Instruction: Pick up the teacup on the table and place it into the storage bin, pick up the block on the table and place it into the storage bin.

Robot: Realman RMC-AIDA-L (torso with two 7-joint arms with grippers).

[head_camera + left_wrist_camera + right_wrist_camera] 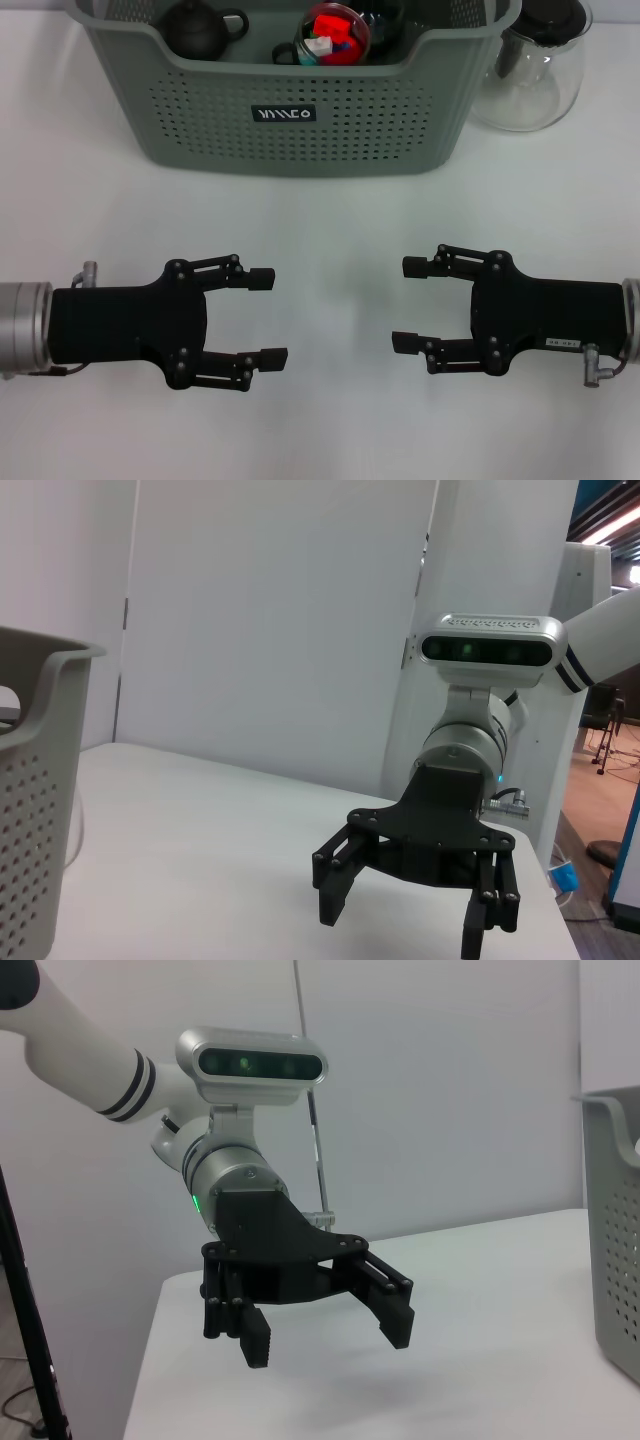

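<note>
White tabletop fills your head view. Your storage bin sits at the far edge, its long side running left to right and its labelled wall facing the robot. Inside it you can see a dark teapot and a teacup holding the red block. A glass pot stands just beside the bin's right end. Your left gripper and right gripper lie level above the table near the robot, fingertips pointing at each other, both spread and holding nothing.

From the left wrist, the right gripper hangs splayed over the table, with the bin's corner at the edge.

From the right wrist, you see the left gripper likewise splayed.
</note>
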